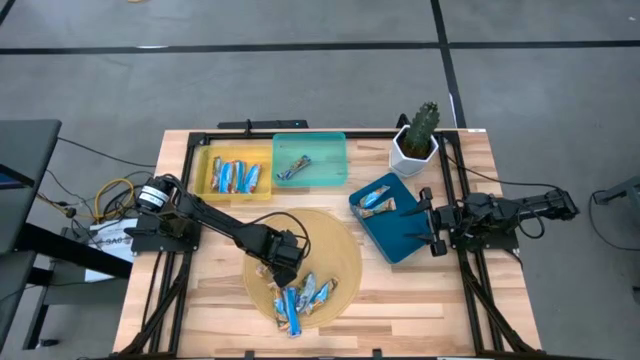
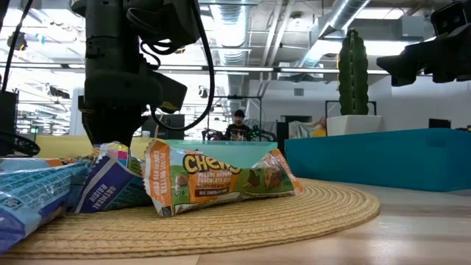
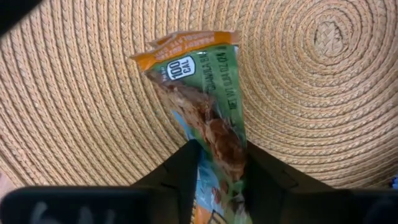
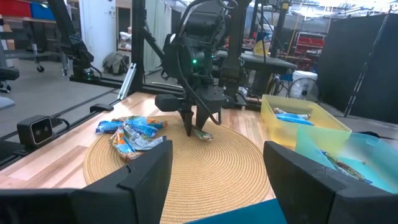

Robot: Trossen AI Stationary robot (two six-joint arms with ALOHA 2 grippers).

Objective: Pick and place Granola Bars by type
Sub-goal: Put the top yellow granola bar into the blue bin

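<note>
A round woven mat (image 1: pixel 330 245) lies mid-table. My left gripper (image 1: pixel 283 262) points down over its left part, shut on a green-and-orange granola bar (image 3: pixel 202 106) that lies on the mat. A heap of blue and green granola bars (image 1: pixel 302 295) rests on the mat's near edge. The low view shows one of them, a green one, up close (image 2: pixel 221 177). More blue bars lie in the yellow tray (image 1: pixel 203 178), one bar in the teal tray (image 1: pixel 330 170), two in the dark blue tray (image 1: pixel 400 240). My right gripper (image 1: pixel 428 222) waits open at the right, level, beside the dark blue tray. My left gripper pinches the green-and-orange bar between its two fingers (image 3: pixel 180 177), on the wrapper's long sides (image 3: pixel 224 146) toward one end. The fingers come from above, pointing down, across the bar. The wrapper is narrowed between them. The bar's free orange end (image 3: pixel 186 46) lies on the mat.
A cactus in a white pot (image 1: pixel 415 140) stands at the far right, behind the dark blue tray. The three trays line the far side and right of the mat. Black rails (image 1: pixel 160 290) run along the table's left and right sides. A person (image 2: pixel 239 125) shows far off in the room.
</note>
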